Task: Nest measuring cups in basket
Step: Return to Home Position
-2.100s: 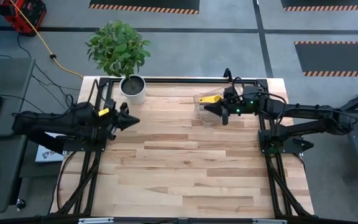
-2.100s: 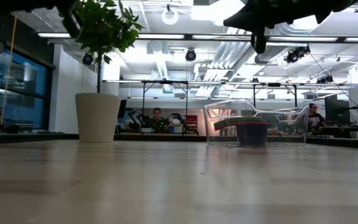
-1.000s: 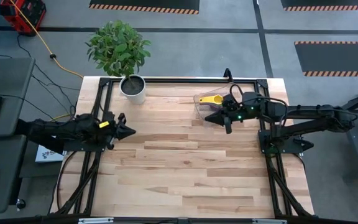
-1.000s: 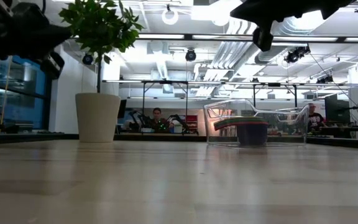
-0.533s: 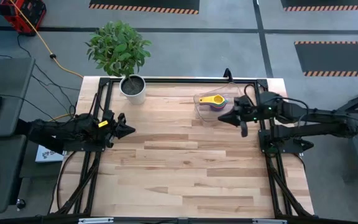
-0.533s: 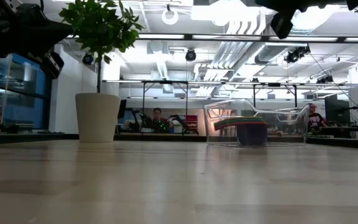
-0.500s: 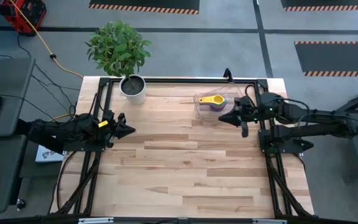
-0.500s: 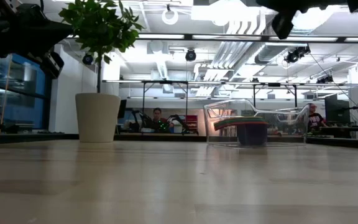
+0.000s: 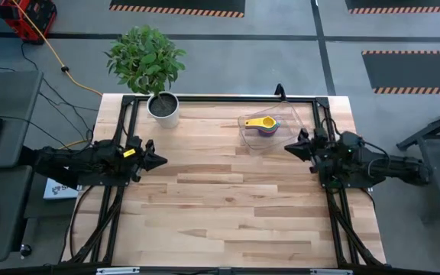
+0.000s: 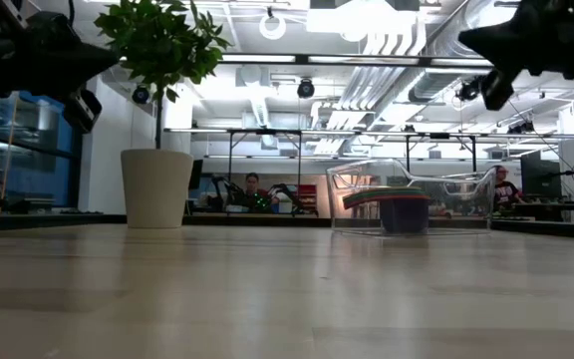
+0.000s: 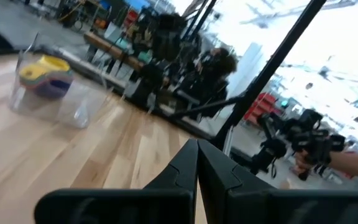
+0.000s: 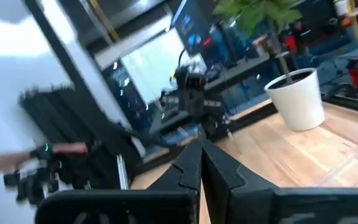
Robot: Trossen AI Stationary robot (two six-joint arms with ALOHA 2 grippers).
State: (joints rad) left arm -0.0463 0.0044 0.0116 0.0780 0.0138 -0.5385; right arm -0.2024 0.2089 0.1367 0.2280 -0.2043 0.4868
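The measuring cups (image 9: 263, 124) sit nested in one stack inside the clear basket (image 9: 281, 118) at the table's far right, a yellow cup on top with its handle toward the left. In the low view the stack (image 10: 405, 208) shows a dark blue cup at the bottom. My left gripper (image 9: 163, 160) is shut and empty, level above the table's left edge. Just right of the basket, my right gripper (image 9: 287, 149) hangs shut and empty above the table's right side.
A white plant pot (image 9: 163, 109) with a green plant stands at the far left. Black frame rails (image 9: 220, 98) run along the far, left and right edges. Bare wood spans the table's middle and near half. People sit in the room beyond (image 10: 255, 191).
My right gripper has drawn back from beside the basket toward the table's right edge and sunk lower, its arm folding in, staying shut and empty. The cups and basket have not moved.
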